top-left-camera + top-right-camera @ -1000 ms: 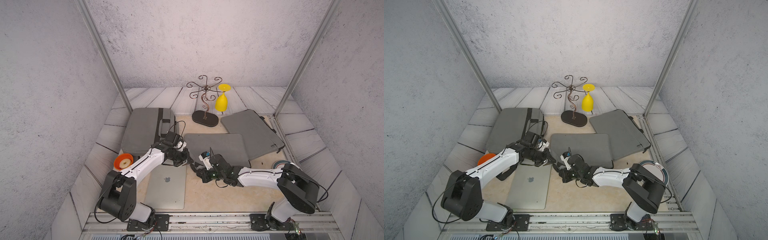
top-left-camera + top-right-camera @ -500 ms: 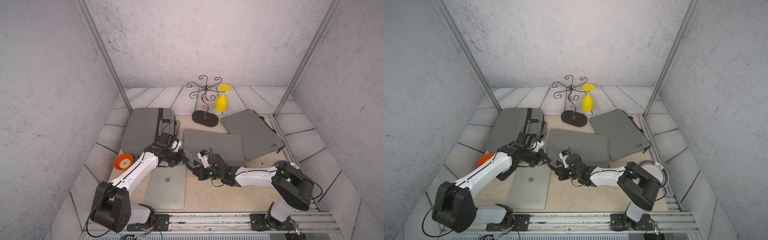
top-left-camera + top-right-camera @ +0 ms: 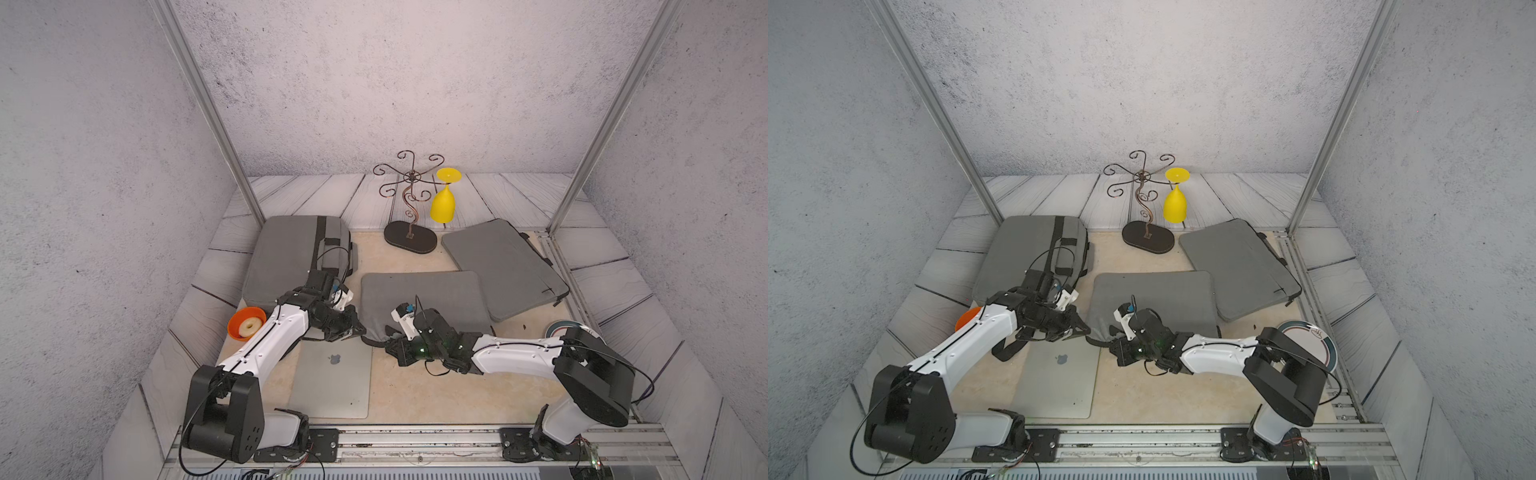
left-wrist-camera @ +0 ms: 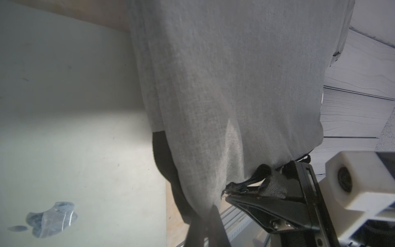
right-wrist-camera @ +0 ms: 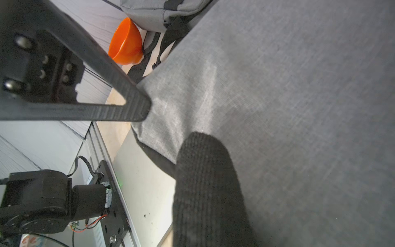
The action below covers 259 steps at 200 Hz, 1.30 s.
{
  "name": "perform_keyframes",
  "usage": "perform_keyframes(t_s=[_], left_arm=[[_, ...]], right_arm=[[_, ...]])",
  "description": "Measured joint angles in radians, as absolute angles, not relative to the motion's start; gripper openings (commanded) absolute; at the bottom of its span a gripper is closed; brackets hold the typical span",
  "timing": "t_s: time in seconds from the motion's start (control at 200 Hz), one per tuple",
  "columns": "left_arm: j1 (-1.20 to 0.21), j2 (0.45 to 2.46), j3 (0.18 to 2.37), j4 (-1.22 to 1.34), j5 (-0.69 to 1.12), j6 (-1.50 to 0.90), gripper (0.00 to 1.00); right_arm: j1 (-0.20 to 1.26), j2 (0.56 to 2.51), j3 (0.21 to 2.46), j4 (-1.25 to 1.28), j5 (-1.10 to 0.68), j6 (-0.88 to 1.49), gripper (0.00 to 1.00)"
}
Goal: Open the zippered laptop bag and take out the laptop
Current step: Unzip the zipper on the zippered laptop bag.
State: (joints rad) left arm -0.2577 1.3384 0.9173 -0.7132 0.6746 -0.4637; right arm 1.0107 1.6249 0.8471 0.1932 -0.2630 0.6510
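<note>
Pinching the near left corner of the grey laptop bag (image 3: 419, 299), I am clenching my left pincer (image 3: 358, 330) on its dark edge. My right pincer (image 3: 384, 345) is biting the same corner from the other side, closed tight on the fabric. The laptop (image 3: 332, 382) is lying flat on the table (image 3: 415, 395), outside the bag, just beside that puckered corner.

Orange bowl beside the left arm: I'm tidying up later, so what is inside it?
In a top view, a pale ring-shaped piece lies inside the orange plastic bowl. The white left arm covers the bowl's edge nearest it, so anything there is hidden.
</note>
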Motion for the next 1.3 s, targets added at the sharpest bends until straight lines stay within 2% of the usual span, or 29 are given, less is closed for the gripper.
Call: perform_keyframes(t_s=[0.29,0.676,1.041,1.296], left_arm=[[-0.249,1.323,0.896,-0.709,0.678,-0.479,0.00],[-0.236,1.323,0.896,-0.780,0.645,-0.429,0.00],[-0.229,1.301,0.824,-0.759,0.625,-0.403,0.00],[-0.227,1.287,0.805,-0.735,0.633,-0.407,0.00]], right_arm=[[1.052,1.757,1.061,-0.051,-0.262,0.516,0.03],[1.065,1.765,1.090,-0.190,-0.214,0.501,0.11],[1.067,1.758,1.034,-0.211,-0.202,0.523,0.11],[1.067,1.758,1.018,-0.111,-0.218,0.522,0.14]])
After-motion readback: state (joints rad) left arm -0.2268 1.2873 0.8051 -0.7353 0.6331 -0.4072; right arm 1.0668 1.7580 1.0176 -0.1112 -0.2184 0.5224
